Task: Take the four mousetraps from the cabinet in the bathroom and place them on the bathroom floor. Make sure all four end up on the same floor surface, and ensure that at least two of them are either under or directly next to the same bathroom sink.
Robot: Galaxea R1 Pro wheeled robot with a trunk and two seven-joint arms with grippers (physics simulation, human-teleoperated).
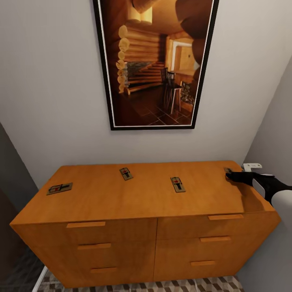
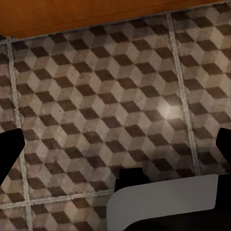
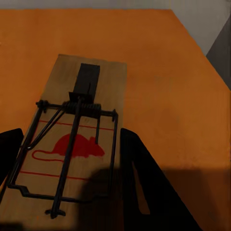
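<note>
The orange-brown cabinet point(image 1: 101, 200) stands against the wall. On its top lie three mousetraps: one at the left end point(image 1: 59, 188), one at the middle back point(image 1: 126, 173), one right of centre point(image 1: 177, 184). Another mousetrap point(image 1: 227, 170) lies at the far right end, partly covered by my right gripper point(image 1: 229, 175). In the right wrist view this mousetrap point(image 3: 77, 139) lies flat between the two dark fingers point(image 3: 144, 187) of the open right gripper point(image 3: 71, 134). My left gripper point(image 2: 115, 144) hangs open over the cube-patterned bathroom floor point(image 2: 96, 96). The sink is out of view.
A large framed picture point(image 1: 156, 61) hangs on the wall above the cabinet. Walls close in at both ends, and a white part of my right arm sits by the right wall. The cabinet's base edge point(image 2: 96, 14) borders the floor tiles. All drawers point(image 1: 86, 224) are shut.
</note>
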